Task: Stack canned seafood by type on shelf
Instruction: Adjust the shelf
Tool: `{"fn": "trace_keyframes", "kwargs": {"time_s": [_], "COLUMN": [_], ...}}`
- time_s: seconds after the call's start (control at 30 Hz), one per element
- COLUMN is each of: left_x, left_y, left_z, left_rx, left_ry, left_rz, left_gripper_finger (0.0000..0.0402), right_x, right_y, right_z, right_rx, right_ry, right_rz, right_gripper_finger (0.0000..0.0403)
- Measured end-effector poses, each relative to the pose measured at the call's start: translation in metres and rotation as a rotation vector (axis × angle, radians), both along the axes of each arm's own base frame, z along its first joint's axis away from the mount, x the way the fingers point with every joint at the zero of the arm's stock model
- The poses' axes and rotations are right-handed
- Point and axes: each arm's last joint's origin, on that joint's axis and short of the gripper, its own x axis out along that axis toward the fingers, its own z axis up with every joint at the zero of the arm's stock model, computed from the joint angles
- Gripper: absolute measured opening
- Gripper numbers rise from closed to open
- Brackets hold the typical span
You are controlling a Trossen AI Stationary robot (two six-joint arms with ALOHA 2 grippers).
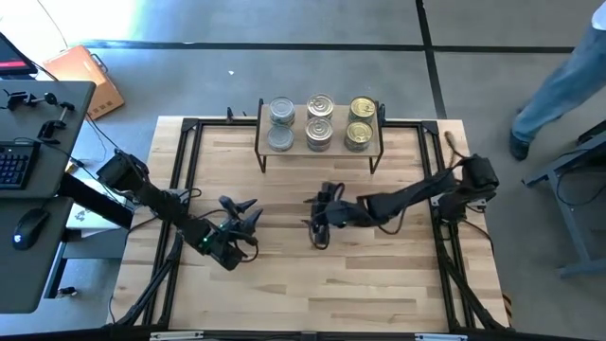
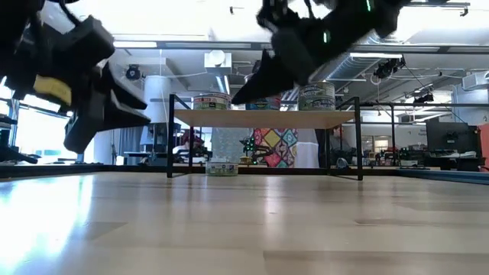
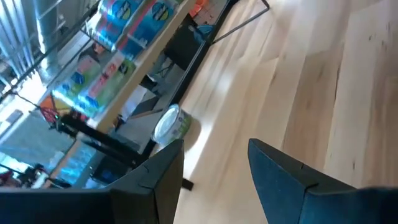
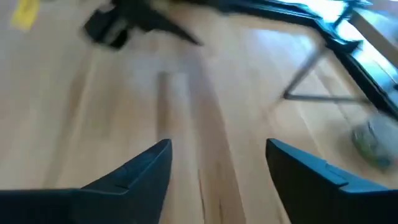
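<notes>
Hovering over the bare wooden tabletop point(image 1: 312, 284), both grippers are empty and up off the surface. Left gripper point(image 1: 244, 220) sits toward the front-left of the table, fingers point(image 3: 273, 180) spread apart with only bare wood between them. Right gripper point(image 1: 320, 220) is near the table's middle, just right of the left one but apart from it, fingers point(image 4: 311, 180) also parted, nothing held. From table height both grippers hang above the surface, shadows on the wood under them.

Farther back, the shelf point(image 1: 320, 149) stands at the rear edge of the table, a light wood board on thin black wire legs. On it sit the cans in three columns: silver-grey tops on the left point(image 1: 281, 124), pull-ring tops in the middle point(image 1: 320, 120), gold tops on the right point(image 1: 361, 121). Each column shows two tops from above; from table height the cans point(image 2: 316, 97) look stacked on the board.

One more can point(image 2: 222, 167) sits on the tabletop under the shelf, between its legs; the left wrist view shows it too point(image 3: 171, 124), label green.

Beyond the table, a person's legs point(image 1: 559, 85) at far right, a desk with keyboard point(image 1: 13, 163) and mouse on the left.
</notes>
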Motion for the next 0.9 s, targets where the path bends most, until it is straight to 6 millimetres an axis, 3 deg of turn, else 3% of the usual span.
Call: {"fn": "trace_keyframes", "kwargs": {"time_s": [0.13, 0.27, 0.33, 0.47, 0.6, 0.9], "left_x": [-0.006, -0.007, -0.008, -0.018, -0.032, -0.032], "left_y": [0.006, 0.011, 0.015, 0.028, 0.042, 0.071], "left_z": [-0.007, -0.010, -0.012, -0.020, -0.030, -0.036], "left_rx": [-0.042, -0.091, -0.124, -0.193, -0.272, -0.403], "left_ry": [-0.033, -0.048, -0.069, -0.146, -0.250, -0.336], "left_rz": [0.019, 0.036, 0.053, 0.112, 0.171, 0.204], "left_gripper_finger": [0.0170, 0.0170, 0.0170, 0.0170, 0.0170, 0.0170], "right_x": [-0.004, 0.002, 0.005, 0.002, -0.016, -0.094], "right_y": [-0.006, -0.006, -0.004, 0.005, 0.020, 0.026], "right_z": [-0.039, -0.069, -0.074, -0.068, -0.051, -0.007], "right_rx": [0.077, 0.045, 0.023, -0.020, -0.066, 0.100], "right_ry": [-0.158, -0.158, -0.156, -0.195, -0.212, -0.177], "right_rz": [-0.183, -0.271, -0.303, -0.380, -0.430, -0.518], "right_gripper_finger": [0.0206, 0.0154, 0.0133, 0.0108, 0.0104, 0.0117]}}
